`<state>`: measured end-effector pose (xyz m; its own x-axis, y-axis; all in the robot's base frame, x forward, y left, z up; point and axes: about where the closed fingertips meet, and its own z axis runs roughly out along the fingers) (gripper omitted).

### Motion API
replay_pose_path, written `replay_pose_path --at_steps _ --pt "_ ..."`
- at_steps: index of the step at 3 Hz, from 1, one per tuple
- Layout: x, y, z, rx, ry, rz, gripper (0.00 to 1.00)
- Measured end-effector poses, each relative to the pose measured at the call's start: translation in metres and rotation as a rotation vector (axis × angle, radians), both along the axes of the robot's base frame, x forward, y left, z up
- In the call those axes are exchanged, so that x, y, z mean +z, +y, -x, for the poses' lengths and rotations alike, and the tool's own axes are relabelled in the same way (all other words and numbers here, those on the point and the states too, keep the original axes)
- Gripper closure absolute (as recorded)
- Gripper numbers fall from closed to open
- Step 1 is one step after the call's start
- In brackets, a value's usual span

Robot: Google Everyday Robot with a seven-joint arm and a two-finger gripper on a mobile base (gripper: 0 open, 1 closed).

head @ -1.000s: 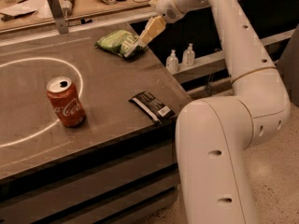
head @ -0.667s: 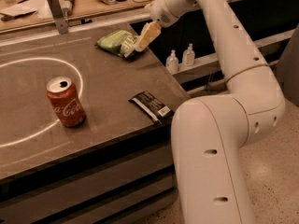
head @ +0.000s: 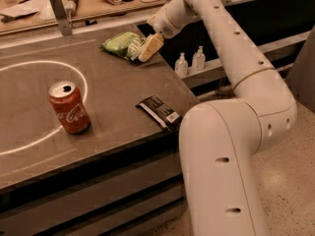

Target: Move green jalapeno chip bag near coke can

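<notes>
The green jalapeno chip bag (head: 119,44) lies flat at the far right of the dark table (head: 113,82). My gripper (head: 149,48), cream-coloured at the end of the white arm, is at the bag's right end, low over the table and touching or nearly touching the bag. The coke can (head: 69,107) stands upright at the front left of the table, on a white circle line, well apart from the bag.
A flat black wrapper with a white label (head: 158,111) lies near the table's right front edge. Two small pump bottles (head: 189,62) stand on a lower shelf right of the table. A wooden counter (head: 88,1) with clutter runs behind it.
My gripper has come down and slightly left to the bag's right end. The bag, the can and the wrapper have not moved.
</notes>
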<state>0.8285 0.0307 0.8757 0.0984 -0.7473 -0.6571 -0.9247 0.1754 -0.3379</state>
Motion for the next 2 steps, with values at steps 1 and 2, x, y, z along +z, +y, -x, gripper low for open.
replay_pose_path --at_steps 1,2 --pt "-0.013 0.01 0.003 0.017 0.009 0.003 0.38" --pt "-0.02 0.023 0.013 0.059 0.015 -0.006 0.62"
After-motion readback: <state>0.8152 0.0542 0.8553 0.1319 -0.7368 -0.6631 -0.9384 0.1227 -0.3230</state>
